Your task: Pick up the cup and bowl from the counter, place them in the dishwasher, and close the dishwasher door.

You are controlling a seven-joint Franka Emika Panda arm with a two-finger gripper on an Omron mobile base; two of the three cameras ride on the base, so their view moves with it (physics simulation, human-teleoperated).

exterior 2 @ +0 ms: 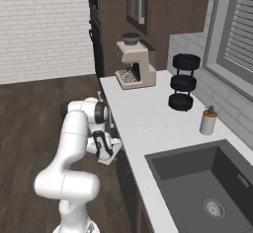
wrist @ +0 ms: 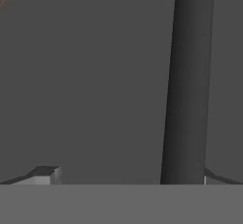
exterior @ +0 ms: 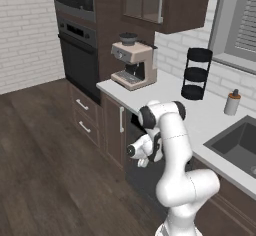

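My gripper (wrist: 127,176) is open, its fingertips (wrist: 45,174) far apart at the bottom of the hand view. It points straight at the dark flat dishwasher door (wrist: 95,85), very close. A darker vertical bar (wrist: 187,85) on that panel stands in front of the right fingertip. From the base, the hand (exterior: 144,155) hangs low in front of the dishwasher (exterior: 140,177), below the edge of the white counter (exterior: 165,87). The door looks upright. The cup and the bowl are out of view.
On the counter (exterior 2: 143,113) stand a beige coffee machine (exterior: 132,65), a black three-tier rack (exterior: 196,74) and a soap bottle (exterior: 232,102). The dark sink (exterior: 240,142) lies at the right. A black wall oven (exterior: 77,55) and brown cabinet doors (exterior: 114,125) are to the left.
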